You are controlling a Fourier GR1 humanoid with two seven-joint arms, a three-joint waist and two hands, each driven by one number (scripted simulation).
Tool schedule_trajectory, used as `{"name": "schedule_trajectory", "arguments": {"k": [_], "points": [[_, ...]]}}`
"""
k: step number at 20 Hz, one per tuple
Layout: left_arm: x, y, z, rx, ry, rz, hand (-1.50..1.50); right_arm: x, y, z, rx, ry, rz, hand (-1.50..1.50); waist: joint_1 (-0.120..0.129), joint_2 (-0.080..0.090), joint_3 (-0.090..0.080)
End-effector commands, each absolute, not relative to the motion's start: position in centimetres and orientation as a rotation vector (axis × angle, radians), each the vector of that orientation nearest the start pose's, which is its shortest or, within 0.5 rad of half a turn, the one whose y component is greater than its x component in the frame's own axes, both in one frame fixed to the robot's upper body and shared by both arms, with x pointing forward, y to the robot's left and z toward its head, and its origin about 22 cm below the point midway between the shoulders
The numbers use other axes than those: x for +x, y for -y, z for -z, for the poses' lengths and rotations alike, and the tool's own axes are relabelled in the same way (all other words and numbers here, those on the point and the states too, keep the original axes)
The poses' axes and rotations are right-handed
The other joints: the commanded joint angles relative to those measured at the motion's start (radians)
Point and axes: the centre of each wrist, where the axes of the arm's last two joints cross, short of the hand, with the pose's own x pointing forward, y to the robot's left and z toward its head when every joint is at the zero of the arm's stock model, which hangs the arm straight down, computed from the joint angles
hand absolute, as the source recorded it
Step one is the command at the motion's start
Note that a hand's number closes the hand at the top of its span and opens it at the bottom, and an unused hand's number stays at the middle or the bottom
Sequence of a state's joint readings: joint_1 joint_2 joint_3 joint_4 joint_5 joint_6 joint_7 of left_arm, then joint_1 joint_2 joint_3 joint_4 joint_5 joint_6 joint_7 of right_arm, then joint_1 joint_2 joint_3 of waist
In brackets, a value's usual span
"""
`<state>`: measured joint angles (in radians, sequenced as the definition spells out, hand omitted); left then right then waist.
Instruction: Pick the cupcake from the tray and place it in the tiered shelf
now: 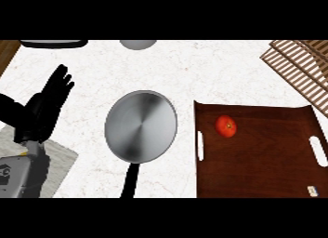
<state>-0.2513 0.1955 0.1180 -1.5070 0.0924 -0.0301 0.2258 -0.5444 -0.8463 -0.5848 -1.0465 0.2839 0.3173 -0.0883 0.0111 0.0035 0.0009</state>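
Looking down through the head view, I see no cupcake; a red tomato-like thing (226,126) lies upper left on the brown tray (262,172) at lower right. My left hand (39,104) rests at left, fingers straight and empty; my right hand is unseen. Nothing seems started. A slatted tiered shelf (307,69) sits upper right, a steel pan (140,126) mid-frame on the white marble counter (193,69).
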Motion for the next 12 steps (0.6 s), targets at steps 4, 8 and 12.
{"name": "schedule_trajectory", "arguments": {"k": [4, 8, 12], "points": [[31.8, -27.1, -7.4, 0.071, 1.541, 0.064, 0.0, 29.3, 54.8, -20.5, -0.893, 1.614, -0.309, 1.5, 0.003, 0.004, 0.0], [30.5, -28.1, -5.0, 0.067, 1.541, 0.057, 0.0, 30.1, 54.9, -21.0, -0.892, 1.624, -0.302, 1.5, 0.003, 0.002, 0.0], [32.1, -27.9, -8.3, 0.076, 1.542, 0.073, 0.0, 30.3, 55.7, -20.9, -1.018, 1.508, -0.144, -1.5, 0.016, 0.008, 0.001]]}}
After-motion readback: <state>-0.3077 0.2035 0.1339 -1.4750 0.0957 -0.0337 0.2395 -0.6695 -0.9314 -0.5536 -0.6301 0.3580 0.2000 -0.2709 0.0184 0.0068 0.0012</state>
